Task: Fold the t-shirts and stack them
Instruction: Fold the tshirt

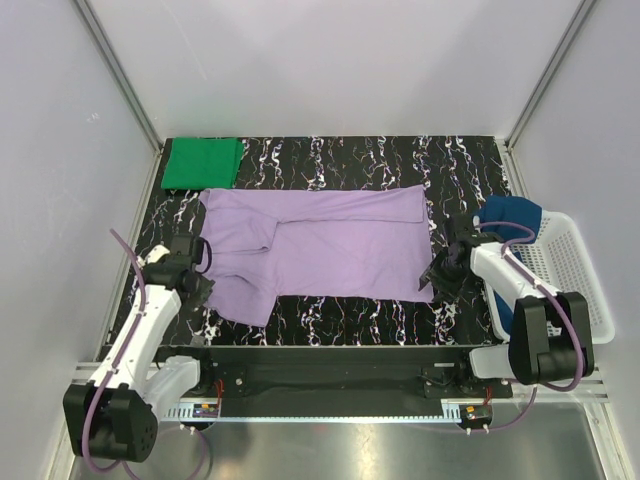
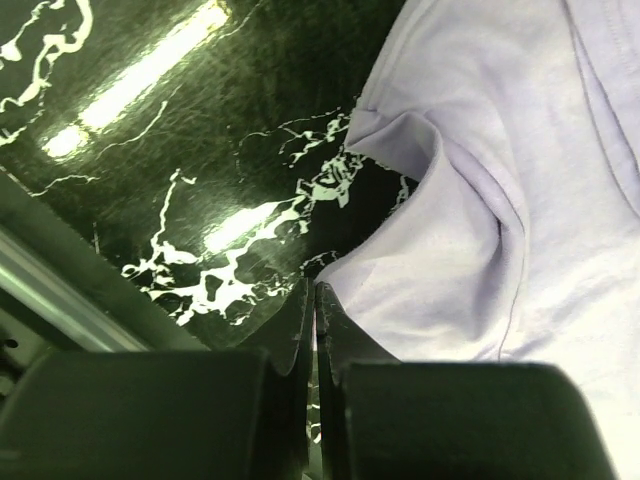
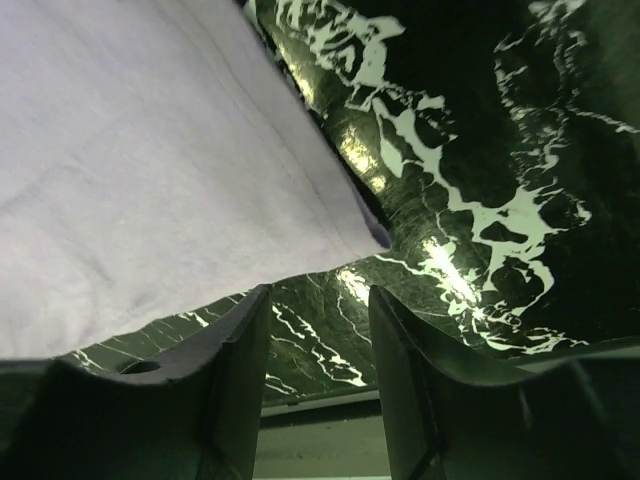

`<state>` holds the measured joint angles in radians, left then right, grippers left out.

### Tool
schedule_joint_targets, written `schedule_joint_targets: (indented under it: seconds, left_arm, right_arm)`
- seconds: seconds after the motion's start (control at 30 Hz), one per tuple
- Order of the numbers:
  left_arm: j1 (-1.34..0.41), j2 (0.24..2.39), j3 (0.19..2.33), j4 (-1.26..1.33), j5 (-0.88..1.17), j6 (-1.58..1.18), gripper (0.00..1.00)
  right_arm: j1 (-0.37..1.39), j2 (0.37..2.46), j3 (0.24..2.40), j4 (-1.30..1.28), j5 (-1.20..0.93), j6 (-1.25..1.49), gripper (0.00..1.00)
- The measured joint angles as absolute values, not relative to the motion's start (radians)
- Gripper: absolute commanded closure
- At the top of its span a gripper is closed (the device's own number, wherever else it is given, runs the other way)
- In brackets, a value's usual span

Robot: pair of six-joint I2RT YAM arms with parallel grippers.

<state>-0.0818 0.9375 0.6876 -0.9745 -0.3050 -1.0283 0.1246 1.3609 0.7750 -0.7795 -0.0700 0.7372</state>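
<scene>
Overhead, close wrist views, shared lavender shirt (image 1: 330,245)

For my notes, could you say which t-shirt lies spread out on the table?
The central lavender t-shirt; the green t-shirt is folded, the blue t-shirt bunched in the basket.

The fingers (image 3: 235,370) of the right gripper (image 3: 320,295) look like dark, dull moulded plastic. Past their tips the table (image 3: 480,150) is a glossy black marble-look top with white veins, mirroring the lamps. To their upper left the lavender t-shirt (image 3: 130,170) is soft matt knit cloth with a stitched hem. The green t-shirt (image 1: 203,163) and dark blue t-shirt (image 1: 510,212) look equally matt; the basket (image 1: 575,270) is white plastic mesh.
</scene>
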Motion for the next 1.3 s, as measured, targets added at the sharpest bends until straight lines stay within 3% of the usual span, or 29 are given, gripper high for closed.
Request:
schedule_joint_targets:
  seconds: [0.33,0.63,0.8,0.97,1.3]
  left_arm:
    - [-0.104,0.915,0.692,-1.009,-0.330,-1.011,1.00]
    - [-0.113,0.885,0.733,-1.046,-0.353,-0.994,1.00]
    - [-0.116,0.865,0.748,-1.062,-0.361,-0.991,1.00]
    - [-0.116,0.859,0.753,-1.068,-0.370,-0.991,1.00]
    - [-0.116,0.859,0.753,-1.067,-0.371,-0.991,1.00]
  right_arm:
    - [0.084,1.301,0.715,-0.696,-0.043,0.743,0.52]
    - [0.085,1.300,0.679,-0.628,-0.040,0.730,0.60]
    - [0.088,1.301,0.676,-0.626,-0.035,0.719,0.59]
    - [0.137,1.310,0.687,-0.682,0.018,0.724,0.48]
    - [0.164,1.290,0.701,-0.792,0.060,0.786,0.51]
